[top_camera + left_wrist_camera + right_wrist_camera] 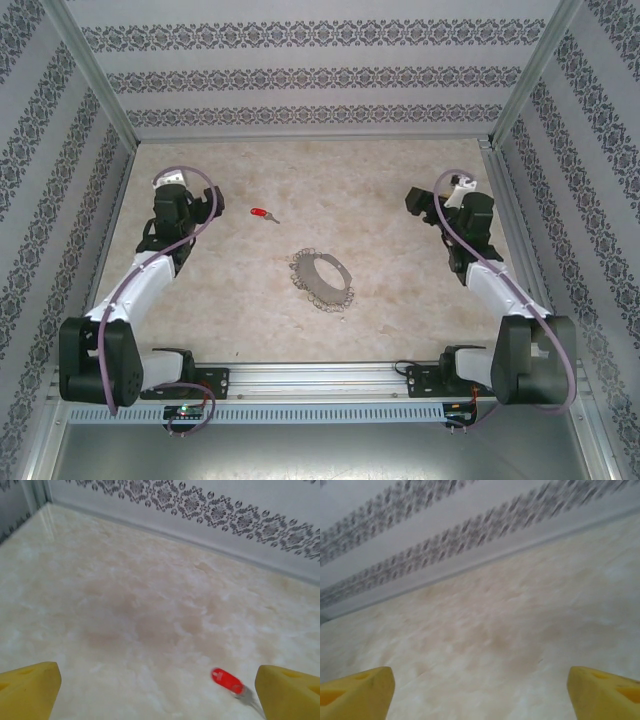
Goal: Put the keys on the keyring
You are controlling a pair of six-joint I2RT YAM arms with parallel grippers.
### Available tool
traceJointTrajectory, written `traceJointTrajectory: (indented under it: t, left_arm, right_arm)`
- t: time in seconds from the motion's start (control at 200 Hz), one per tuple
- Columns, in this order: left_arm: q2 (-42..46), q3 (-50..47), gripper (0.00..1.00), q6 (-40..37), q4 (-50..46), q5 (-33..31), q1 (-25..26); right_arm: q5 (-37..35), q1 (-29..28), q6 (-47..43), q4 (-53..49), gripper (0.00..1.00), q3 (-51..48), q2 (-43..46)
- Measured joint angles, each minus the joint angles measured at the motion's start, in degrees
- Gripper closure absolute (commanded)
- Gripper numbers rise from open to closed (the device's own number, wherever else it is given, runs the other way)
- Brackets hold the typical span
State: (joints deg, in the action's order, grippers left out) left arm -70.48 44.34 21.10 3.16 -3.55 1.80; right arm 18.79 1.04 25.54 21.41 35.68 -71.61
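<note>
The keyring (pixel 322 278), a broad grey loop fringed with small metal pieces, is seen lying flat near the middle of the marbled table (pixel 400 320), nearer the arm bases than the other loose thing. Farther back and to the left, well apart from the loop, the red-headed key (pixel 264 214) is laid flat, its short silver blade turned to the right. The left gripper (pixel 160 695) is poised just left of the key, its yellow fingers (pixel 30 687) spread wide and gripping nothing; in the left wrist view the key is seen on the table close beside the right-hand finger. At the table's right side the right gripper (pixel 480 695) is held over bare surface, its jaws likewise spread wide. The patterned wall (pixel 300 80) is seen beyond.
</note>
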Motion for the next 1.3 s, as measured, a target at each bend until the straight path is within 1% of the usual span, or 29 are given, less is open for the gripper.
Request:
traceJointTrajectory:
  t: [0.09, 0.185, 0.23, 0.35, 0.44, 0.515, 0.635, 0.774, 0.984, 1.169, 1.299]
  left_arm:
    - [2.51, 0.17, 0.0, 5.64, -4.94, 1.44, 1.07]
    - [4.92, 0.15, 0.0, 10.78, -8.87, 3.19, 2.21]
    - [6.01, 0.0, 0.0, 13.14, -10.08, 3.89, 2.75]
    - [6.99, -1.09, 0.01, 18.1, -11.15, 5.51, 5.01]
    - [5.88, -1.66, 0.0, 20.96, -12.13, 6.64, 8.15]
    - [4.26, -1.66, 0.0, 22.64, -12.61, 7.41, 10.93]
    - [2.4, -2.03, 0.0, 24.85, -13.09, 8.35, 14.69]
    - [2.23, -3.87, 0.0, 27.15, -13.0, 9.73, 16.94]
    - [1.22, -6.16, 0.0, 29.29, -12.63, 11.1, 17.33]
    - [-1.18, -5.29, 0.0, 29.55, -12.15, 11.93, 17.33]
    - [-2.29, -3.28, 0.0, 29.53, -12.15, 12.07, 17.33]
  right_arm:
    - [2.4, -3.23, 2.73, -3.85, 0.18, 0.5, -2.29]
    - [2.75, -8.59, 4.48, -7.91, 0.22, 0.68, -4.72]
    - [2.58, -11.28, 5.05, -9.44, 0.22, 0.74, -5.84]
    - [0.76, -18.51, 6.4, -12.76, 0.24, 0.81, -8.17]
    - [-1.51, -23.23, 7.43, -14.82, 0.25, 0.81, -9.22]
    - [-3.26, -25.99, 8.13, -16.04, 0.26, 0.79, -9.6]
    - [-5.95, -28.98, 9.31, -17.22, 0.28, 0.79, -10.56]
    - [-7.85, -31.63, 10.56, -18.38, 0.3, 0.81, -12.57]
    - [-11.82, -35.12, 12.31, -19.63, 0.32, 0.81, -15.67]
    - [-16.63, -37.99, 14.6, -19.8, 0.35, 1.62, -16.65]
    - [-18.1, -42.18, 16.63, -19.5, 0.35, 2.05, -17.18]
